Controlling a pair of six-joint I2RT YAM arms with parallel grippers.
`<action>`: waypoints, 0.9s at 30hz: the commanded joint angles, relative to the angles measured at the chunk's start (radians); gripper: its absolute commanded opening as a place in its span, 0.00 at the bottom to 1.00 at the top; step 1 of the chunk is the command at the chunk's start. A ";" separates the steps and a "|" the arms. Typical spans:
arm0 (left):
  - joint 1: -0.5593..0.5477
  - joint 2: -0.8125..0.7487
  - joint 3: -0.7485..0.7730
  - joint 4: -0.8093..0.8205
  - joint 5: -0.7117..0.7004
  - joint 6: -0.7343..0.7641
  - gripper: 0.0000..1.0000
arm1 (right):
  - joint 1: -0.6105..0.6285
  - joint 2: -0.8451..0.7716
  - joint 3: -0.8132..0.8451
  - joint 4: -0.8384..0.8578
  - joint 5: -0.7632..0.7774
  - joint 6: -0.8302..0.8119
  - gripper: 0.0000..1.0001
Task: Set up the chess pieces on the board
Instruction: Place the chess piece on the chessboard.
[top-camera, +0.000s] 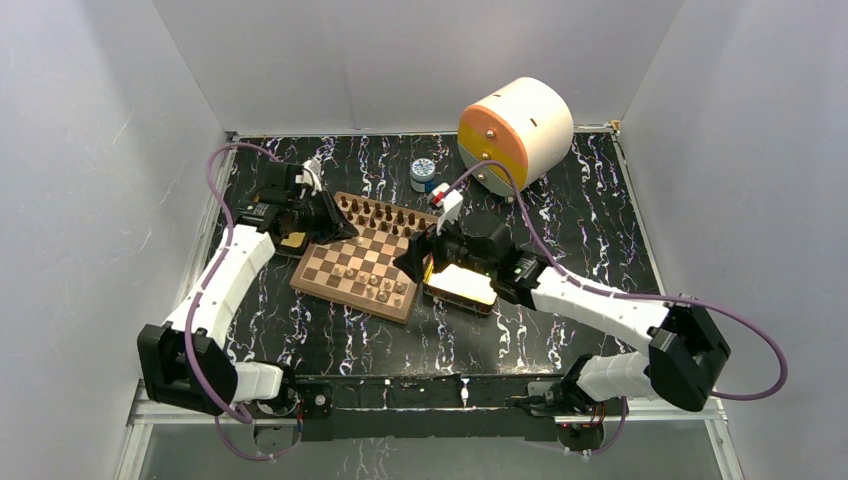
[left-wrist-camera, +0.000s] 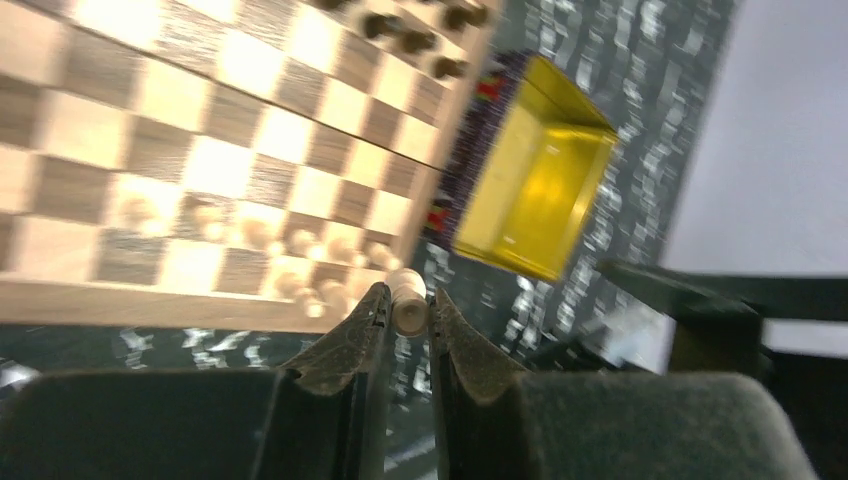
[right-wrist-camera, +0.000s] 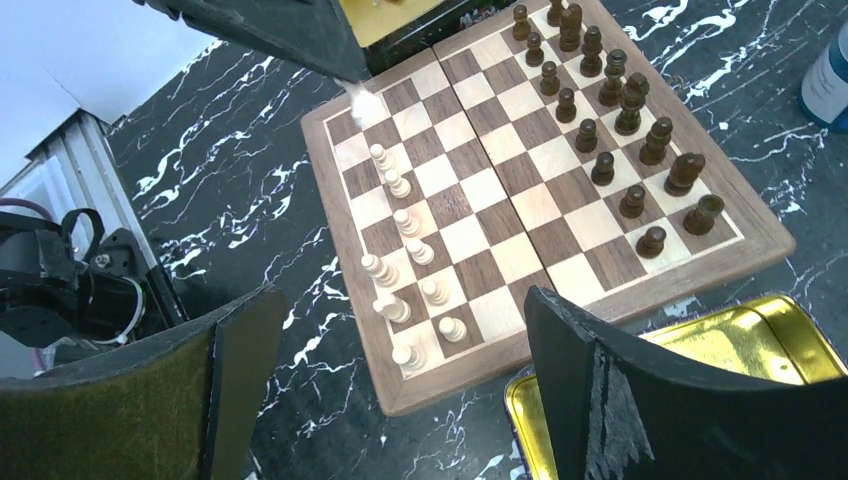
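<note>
The left gripper's (left-wrist-camera: 405, 305) jaws are clamped on one pale chessman (left-wrist-camera: 408, 300). The right gripper's (right-wrist-camera: 395, 320) jaws stand wide apart with nothing between them. The board (top-camera: 345, 275) lies on the black marbled bench (top-camera: 600, 200) between the arms, with a gold tray (right-wrist-camera: 750, 340) just beside it. Dark pieces (right-wrist-camera: 610, 110) line its far side and pale pieces (right-wrist-camera: 400, 225) part-fill the near side. The held chessman hangs by the pale side's corner, long axis along the fingers, so the left arm looks better placed to set it down.
</note>
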 joint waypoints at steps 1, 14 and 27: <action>-0.001 -0.090 0.036 -0.143 -0.370 0.096 0.03 | 0.002 -0.102 -0.026 0.000 0.038 0.046 0.99; -0.001 -0.194 -0.224 -0.021 -0.775 0.061 0.03 | 0.001 -0.284 -0.088 -0.074 0.099 0.047 0.99; -0.001 -0.182 -0.409 0.173 -0.837 0.005 0.03 | 0.002 -0.319 -0.091 -0.098 0.157 0.036 0.99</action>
